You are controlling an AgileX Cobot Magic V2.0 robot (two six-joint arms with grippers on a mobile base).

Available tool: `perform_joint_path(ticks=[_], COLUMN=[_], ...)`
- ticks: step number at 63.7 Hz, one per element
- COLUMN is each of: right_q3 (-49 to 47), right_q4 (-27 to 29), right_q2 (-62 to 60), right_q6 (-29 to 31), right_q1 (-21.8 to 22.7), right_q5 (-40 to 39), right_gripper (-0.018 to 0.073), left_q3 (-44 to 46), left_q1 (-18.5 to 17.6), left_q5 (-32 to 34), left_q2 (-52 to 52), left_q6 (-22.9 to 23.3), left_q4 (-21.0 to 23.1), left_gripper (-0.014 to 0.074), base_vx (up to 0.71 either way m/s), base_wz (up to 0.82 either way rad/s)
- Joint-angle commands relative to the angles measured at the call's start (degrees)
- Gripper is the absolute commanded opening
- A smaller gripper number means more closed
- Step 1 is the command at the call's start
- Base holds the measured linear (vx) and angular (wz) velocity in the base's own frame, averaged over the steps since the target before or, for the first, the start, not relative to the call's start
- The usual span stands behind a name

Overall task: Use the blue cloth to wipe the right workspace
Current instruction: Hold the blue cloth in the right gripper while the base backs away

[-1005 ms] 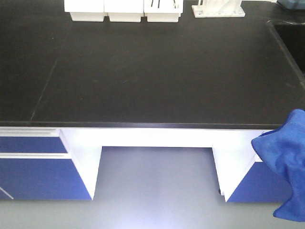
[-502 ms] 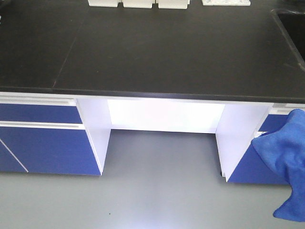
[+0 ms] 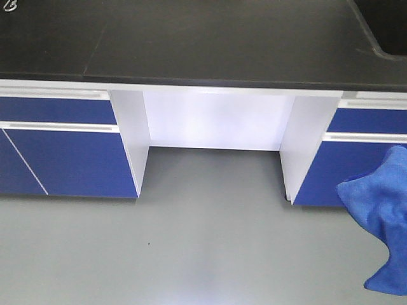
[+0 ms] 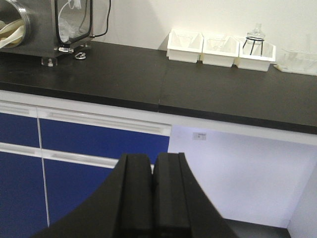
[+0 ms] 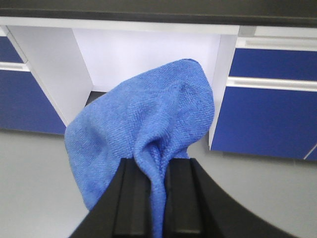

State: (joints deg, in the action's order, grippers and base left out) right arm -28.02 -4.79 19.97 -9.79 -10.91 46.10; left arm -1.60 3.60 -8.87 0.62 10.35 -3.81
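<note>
The blue cloth point(image 5: 143, 119) hangs bunched and wrinkled from my right gripper point(image 5: 156, 166), which is shut on a fold of it. In the front view the blue cloth point(image 3: 381, 216) dangles at the right edge, in front of the cabinet drawers and above the floor; the gripper itself is outside that frame. My left gripper point(image 4: 152, 158) is shut with nothing between its fingers, held in the air facing a bench front. The right workspace is out of view: the bench ahead is the one carrying white boxes.
A black benchtop point(image 3: 191, 44) with a sink basin point(image 3: 381, 25) spans the top. Below are blue drawers point(image 3: 63, 159), a white kneehole point(image 3: 216, 121) and grey floor point(image 3: 191, 248). On the bench stand white trays point(image 4: 185, 47), a flask point(image 4: 255, 39) and a metal chamber point(image 4: 39, 25).
The bench has slid up and away in the front view, the white boxes leaving the top edge and more floor showing. The cloth keeps its place at the right edge.
</note>
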Motion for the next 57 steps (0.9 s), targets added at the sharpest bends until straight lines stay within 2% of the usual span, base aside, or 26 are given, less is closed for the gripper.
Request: perform_joint_path(ticks=[1,57], right_q3=[-1.7,-1.7], right_q4=[-0.8,-0.8], right_q2=[0.4,0.4], right_q6=[-0.1,-0.1], right_q1=[-0.1,-0.1], right_q5=[-4.1,-3.7], right_gripper=[0.0042,0.0042], left_q3=[-1.7,-1.7], left_q1=[-0.3,-0.3], left_q5=[4.8,4.8], left_q2=[0.9,0.9], left_q6=[0.5,0.5], left_q4=[0.0,0.0], left_gripper=[-0.0006,-0.0006], base_vx=[-0.32,-0.29], base_wz=[-0.04,-0.04])
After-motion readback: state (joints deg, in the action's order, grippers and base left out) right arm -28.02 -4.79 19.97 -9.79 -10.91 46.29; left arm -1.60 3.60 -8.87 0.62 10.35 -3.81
